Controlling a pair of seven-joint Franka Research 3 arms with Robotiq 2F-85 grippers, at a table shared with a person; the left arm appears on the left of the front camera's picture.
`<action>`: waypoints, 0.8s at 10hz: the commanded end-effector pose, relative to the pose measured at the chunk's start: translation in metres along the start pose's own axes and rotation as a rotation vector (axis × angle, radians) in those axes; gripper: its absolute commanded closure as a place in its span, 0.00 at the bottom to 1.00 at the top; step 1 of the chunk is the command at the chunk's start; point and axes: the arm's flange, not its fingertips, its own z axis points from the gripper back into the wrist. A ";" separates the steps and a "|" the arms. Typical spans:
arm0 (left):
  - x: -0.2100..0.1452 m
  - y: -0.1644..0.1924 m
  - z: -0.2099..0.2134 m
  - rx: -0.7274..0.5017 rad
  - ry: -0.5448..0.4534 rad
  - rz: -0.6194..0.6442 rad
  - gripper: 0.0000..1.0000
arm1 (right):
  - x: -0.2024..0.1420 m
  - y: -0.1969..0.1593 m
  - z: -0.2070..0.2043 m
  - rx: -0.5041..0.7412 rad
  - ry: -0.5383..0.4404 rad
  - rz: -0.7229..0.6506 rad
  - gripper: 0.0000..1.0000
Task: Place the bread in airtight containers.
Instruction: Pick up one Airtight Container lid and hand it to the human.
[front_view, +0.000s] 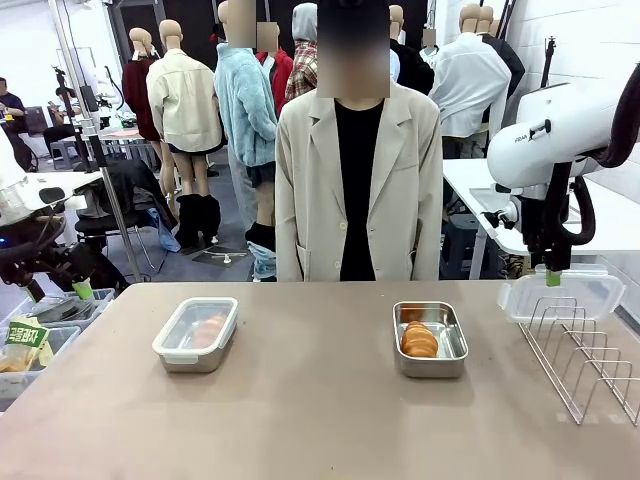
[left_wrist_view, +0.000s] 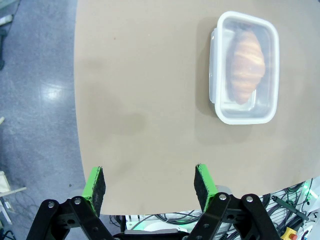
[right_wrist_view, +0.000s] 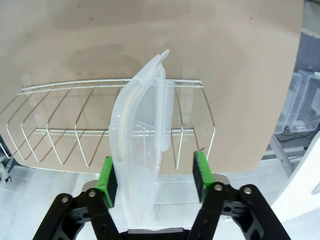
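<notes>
- Right gripper (right_wrist_view: 155, 175) straddles a clear lid (right_wrist_view: 142, 145) above the wire rack (right_wrist_view: 100, 125); fingers not clearly clamped.
- Left gripper (left_wrist_view: 150, 187) gapes wide, empty.
- One croissant (front_view: 419, 340) lies in the uncovered steel container (front_view: 430, 338); another (left_wrist_view: 246, 65) in the lidded container (left_wrist_view: 244, 67).

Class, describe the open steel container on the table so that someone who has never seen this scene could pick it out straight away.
Start at the brown table and look toward the person's side, right of centre, just left of the wire rack. There sits a shiny steel container holding a golden ridged roll. Unlike the other container to the left, it has no lid on.
</notes>
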 end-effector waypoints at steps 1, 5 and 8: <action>0.001 0.000 0.001 0.001 -0.009 0.012 0.08 | -0.001 -0.006 -0.001 0.016 0.015 -0.020 0.87; 0.001 0.000 0.001 0.001 -0.009 0.012 0.08 | 0.001 -0.008 -0.002 0.022 0.018 -0.039 1.00; 0.001 0.000 0.001 0.001 -0.009 0.012 0.08 | 0.001 -0.005 0.003 0.009 0.018 -0.038 1.00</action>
